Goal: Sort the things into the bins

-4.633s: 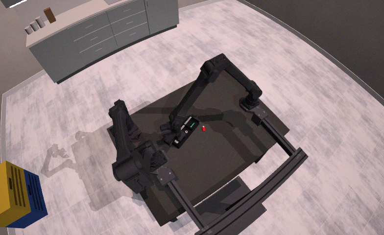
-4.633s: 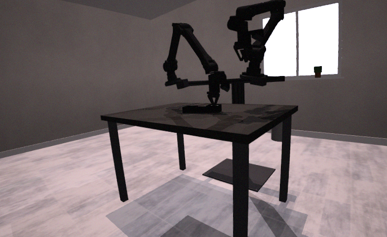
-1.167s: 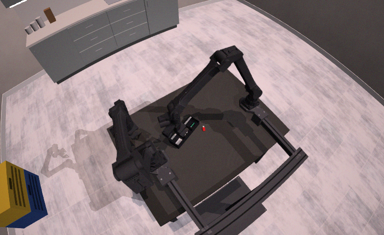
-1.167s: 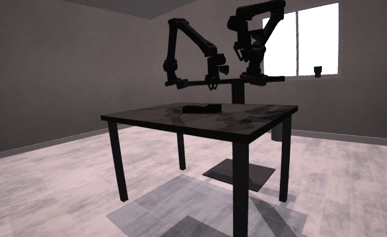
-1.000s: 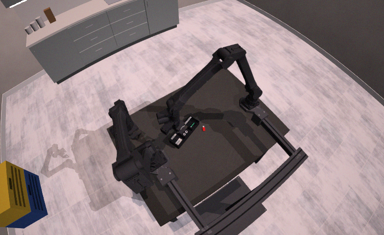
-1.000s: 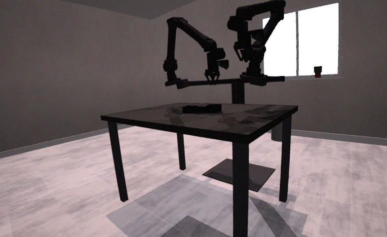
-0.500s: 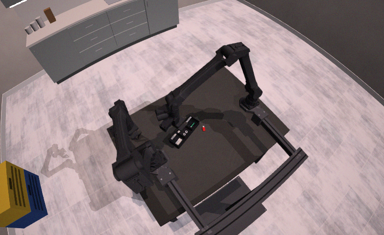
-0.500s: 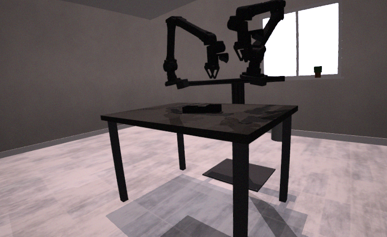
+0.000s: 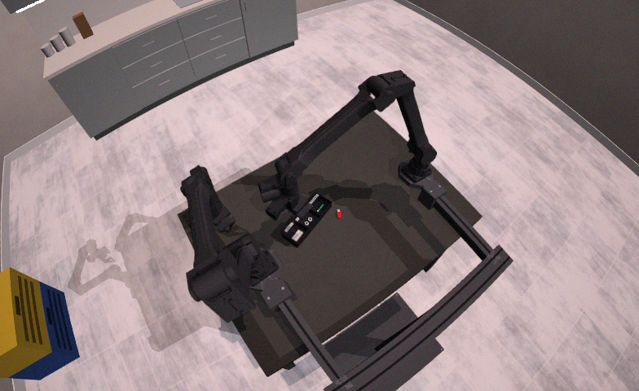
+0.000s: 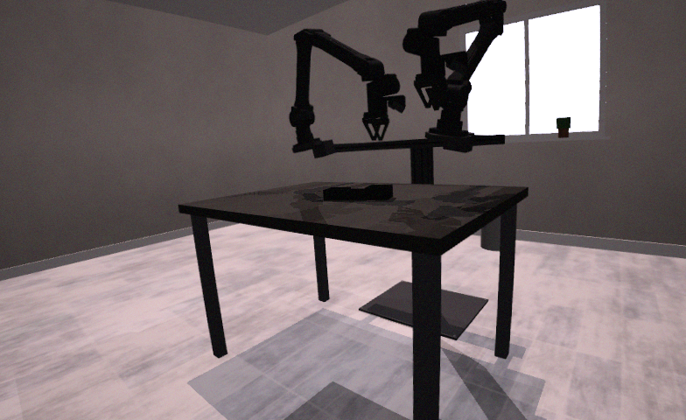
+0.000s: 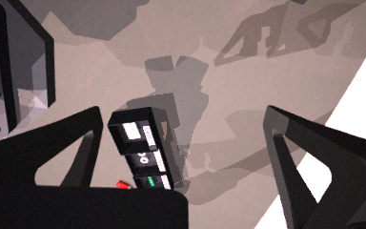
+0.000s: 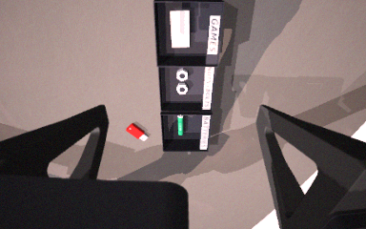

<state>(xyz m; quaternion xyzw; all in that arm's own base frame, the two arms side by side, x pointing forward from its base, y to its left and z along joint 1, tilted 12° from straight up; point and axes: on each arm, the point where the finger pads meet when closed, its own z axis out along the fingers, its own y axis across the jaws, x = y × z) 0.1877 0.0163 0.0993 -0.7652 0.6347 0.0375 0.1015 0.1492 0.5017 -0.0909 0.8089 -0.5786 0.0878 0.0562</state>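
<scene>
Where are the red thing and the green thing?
Red thing (image 9: 339, 213) (image 11: 122, 184) (image 12: 134, 130): top and both wrist views, on its red body.
Green thing (image 9: 319, 208) (image 11: 151, 181) (image 12: 180, 126): same views, on its green side.
</scene>
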